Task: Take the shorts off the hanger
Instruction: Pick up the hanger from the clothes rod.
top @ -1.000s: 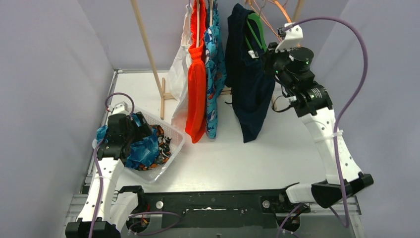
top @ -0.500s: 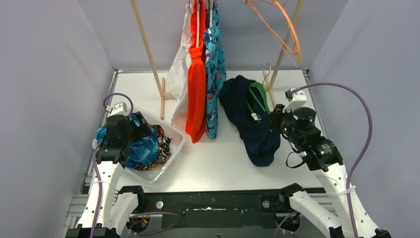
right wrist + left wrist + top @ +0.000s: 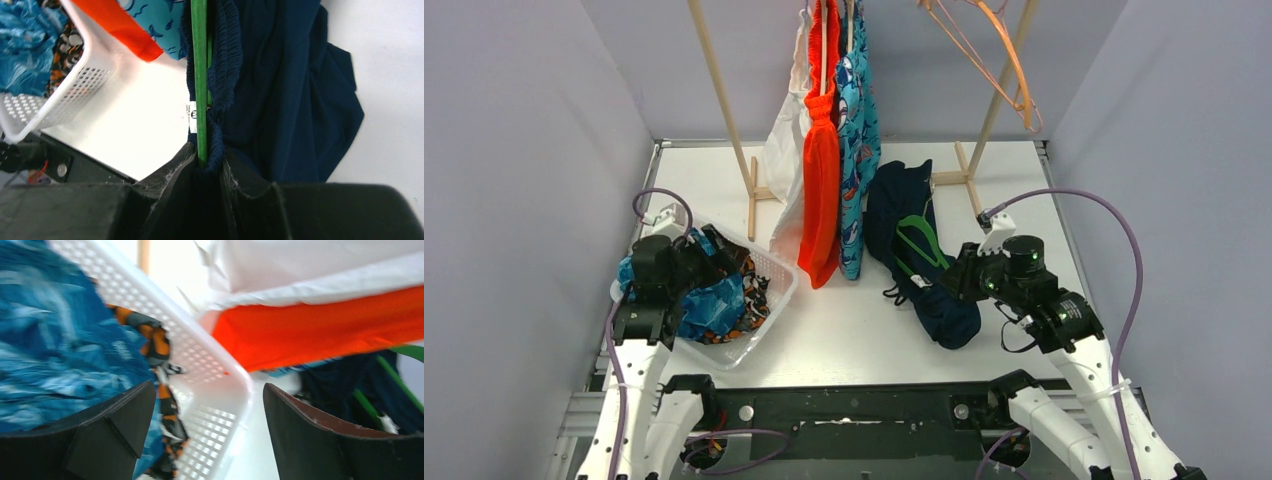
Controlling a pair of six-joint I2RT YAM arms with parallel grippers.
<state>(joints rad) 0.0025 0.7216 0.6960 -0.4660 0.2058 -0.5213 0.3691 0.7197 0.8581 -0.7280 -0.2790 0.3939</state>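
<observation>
navy shorts [image 3: 886, 205] | crumpled on table [image 3: 844, 330] | green hanger [image 3: 200, 75] inside waistband

Orange shorts [image 3: 821, 180], top beyond frame edge

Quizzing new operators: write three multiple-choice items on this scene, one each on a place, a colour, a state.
1. Where do the navy shorts lie? A in the basket, B on the table, C on the rack.
2. What colour is the hanger inside them? A green, B orange, C white.
3. The right gripper is: A open, B out of view, C shut on the hanger.
Key: B, they sprawl on the white table; A, a green bar crosses the waistband; C, it pinches the hanger.
</observation>
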